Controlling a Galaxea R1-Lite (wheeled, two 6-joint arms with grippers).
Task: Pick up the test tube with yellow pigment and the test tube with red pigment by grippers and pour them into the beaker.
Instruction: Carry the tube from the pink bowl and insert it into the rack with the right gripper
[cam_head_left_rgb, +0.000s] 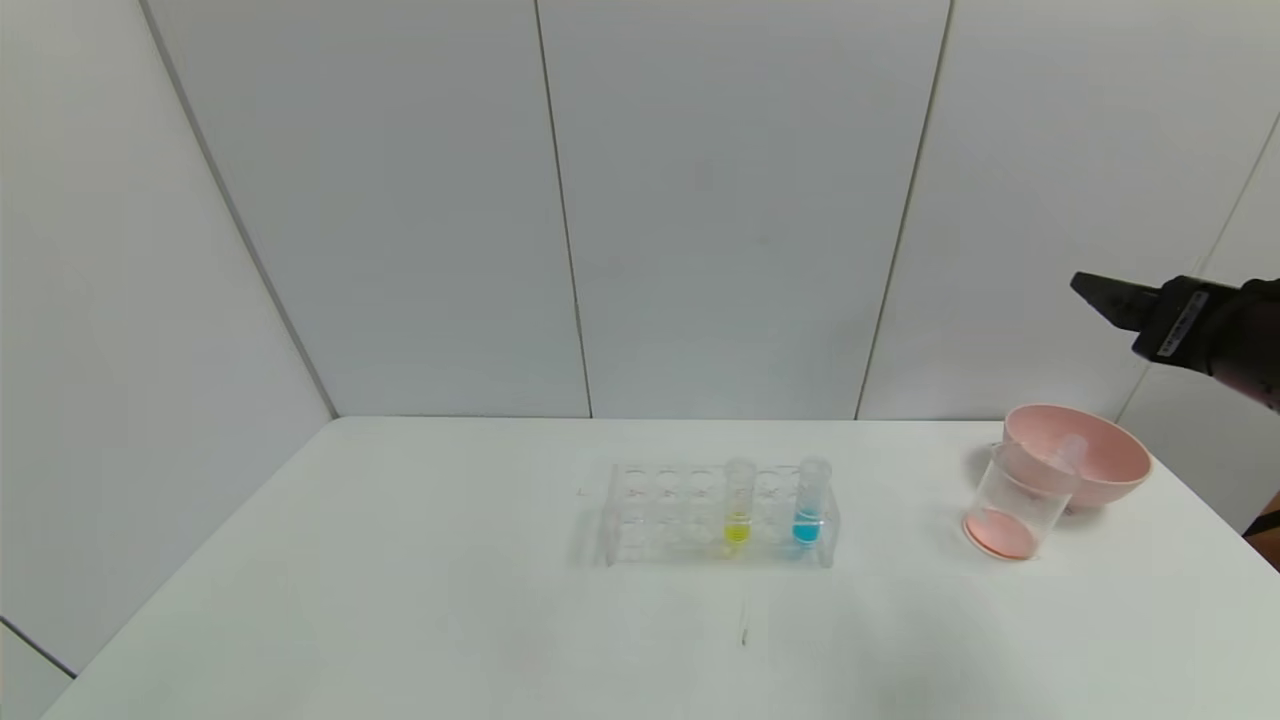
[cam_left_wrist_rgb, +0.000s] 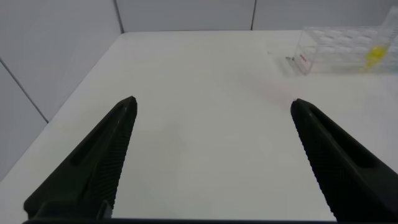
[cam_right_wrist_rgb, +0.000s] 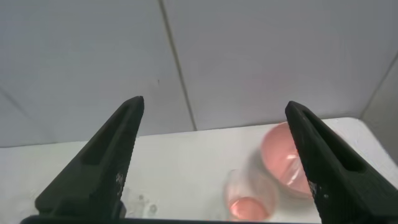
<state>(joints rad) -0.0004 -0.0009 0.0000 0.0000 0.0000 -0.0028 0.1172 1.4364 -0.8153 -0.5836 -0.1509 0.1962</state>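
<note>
Black and held high, the right claw (cam_head_left_rgb: 1090, 290) hangs in the air at the right edge of our head view, above and in front of the pink bowl (cam_head_left_rgb: 1110, 470); from its own wrist camera we see its two narrow fingers (cam_right_wrist_rgb: 106, 162) spread wide with nothing between them. Below it stands the beaker (cam_head_left_rgb: 1015, 505), clear and straight-sided, touching the front-left of the bowl, with a shallow layer of orange-red liquid in its bottom. A slim clear tube (cam_head_left_rgb: 1068, 452) lies tilted inside the bowl near the beaker's rim — we take it for the test tube with red pigment, and we cannot tell whether any liquid is left in it.

The left claw (cam_left_wrist_rgb: 211, 134) does not show in our head view; its wrist camera shows it low over the white counter (cam_head_left_rgb: 400, 560), fingers spread wide and holding nothing, with the rack off to one side ahead of it.

Out at the middle of the counter sits the clear rack (cam_head_left_rgb: 715, 510). The test tube with yellow pigment (cam_head_left_rgb: 738, 500) stands upright in it, a little yellow liquid at its base, and two slots to the right stands the tube with blue liquid (cam_head_left_rgb: 810, 500) — both apart from either claw.
</note>
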